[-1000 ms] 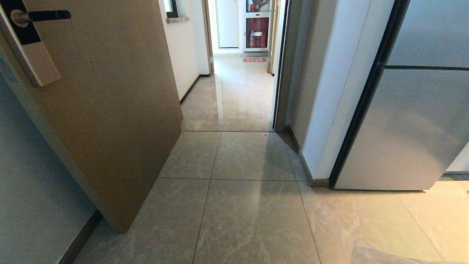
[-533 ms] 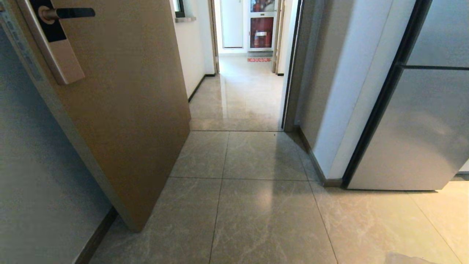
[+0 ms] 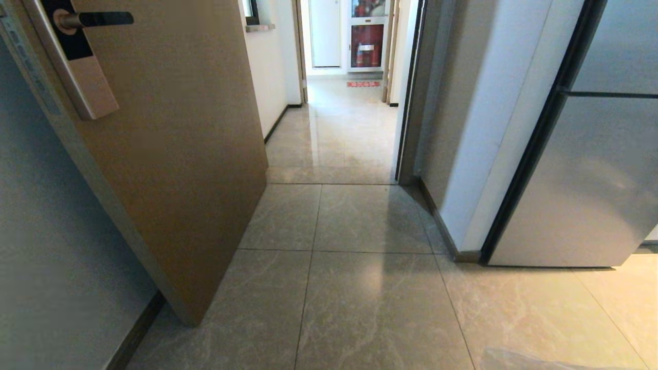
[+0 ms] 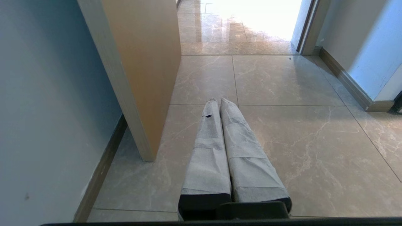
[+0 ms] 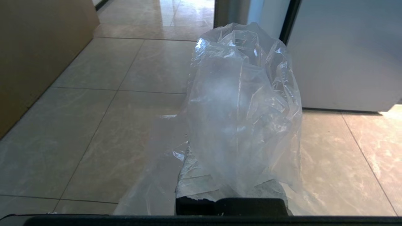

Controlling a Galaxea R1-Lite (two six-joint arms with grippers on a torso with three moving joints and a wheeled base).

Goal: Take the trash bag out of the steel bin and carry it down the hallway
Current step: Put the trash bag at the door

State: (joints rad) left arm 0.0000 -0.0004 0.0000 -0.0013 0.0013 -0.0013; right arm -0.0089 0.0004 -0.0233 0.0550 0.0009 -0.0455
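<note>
**Right gripper clamped on the trash bag at the hallway threshold**

The right gripper (image 5: pixel 232 188) has its paper-wrapped fingers (image 5: pixel 194 185) pressed together on the trash bag (image 5: pixel 241 110). The clear, crinkled film bunches up over the fingers and hides their tips; its contents cannot be made out. In the head view only a pale fold of the bag (image 3: pixel 534 358) shows, at the bottom edge of the floor (image 3: pixel 360 308), right of centre.

The left gripper (image 4: pixel 219 102) is clenched and empty — its two wrapped fingers (image 4: pixel 209 150) lie flat against each other, held above the tiles and pointing toward the doorway.

Surroundings, from near to far:

- An open wooden door (image 3: pixel 169 154) stands on the left, its bottom corner resting close to the tile joint; a handle plate (image 3: pixel 77 61) sits near its upper edge.
- A grey wall (image 3: pixel 46 246) with dark baseboard runs behind the door.
- On the right, a white wall corner (image 3: pixel 478 154) projects into the passage, and a steel-grey appliance (image 3: pixel 591 174) stands just beside it.
- Between door and corner the hallway (image 3: pixel 339 133) opens — glossy tiles lead to a red cabinet (image 3: pixel 366 46) at the far end.
</note>
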